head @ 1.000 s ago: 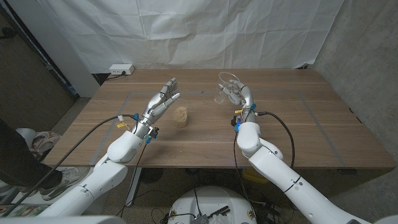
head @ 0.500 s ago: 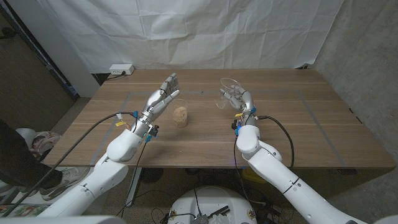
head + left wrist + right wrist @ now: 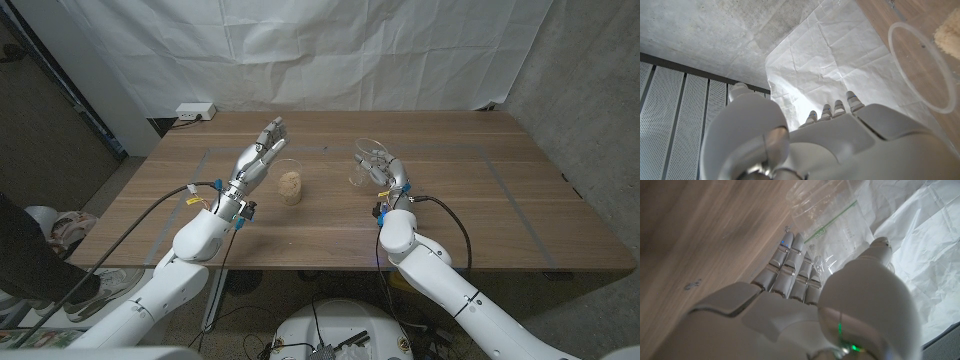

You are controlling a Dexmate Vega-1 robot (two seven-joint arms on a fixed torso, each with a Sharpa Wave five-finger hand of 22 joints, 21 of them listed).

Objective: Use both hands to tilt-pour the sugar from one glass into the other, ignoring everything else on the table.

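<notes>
A clear glass [image 3: 290, 186] part filled with pale sugar [image 3: 290, 185] stands upright on the wooden table [image 3: 460, 215], left of centre. My left hand [image 3: 256, 158] is just to the left of it, fingers stretched out and apart, holding nothing. In the left wrist view the glass rim [image 3: 920, 65] and sugar [image 3: 950, 35] show beyond my left hand [image 3: 840, 140]. My right hand [image 3: 386, 170] grips an empty clear glass [image 3: 367, 160], tilted, above the table right of centre. In the right wrist view this empty glass [image 3: 827, 215], with a green line on it, lies against my fingers [image 3: 790, 270].
A white power strip [image 3: 195, 111] lies at the table's back left corner. A white sheet [image 3: 330, 50] hangs behind the table. Thin tape lines [image 3: 510, 200] mark the tabletop on the right.
My right hand has brought the empty glass lower and closer to me. The left hand has stayed open beside the sugar glass, barely shifting.
</notes>
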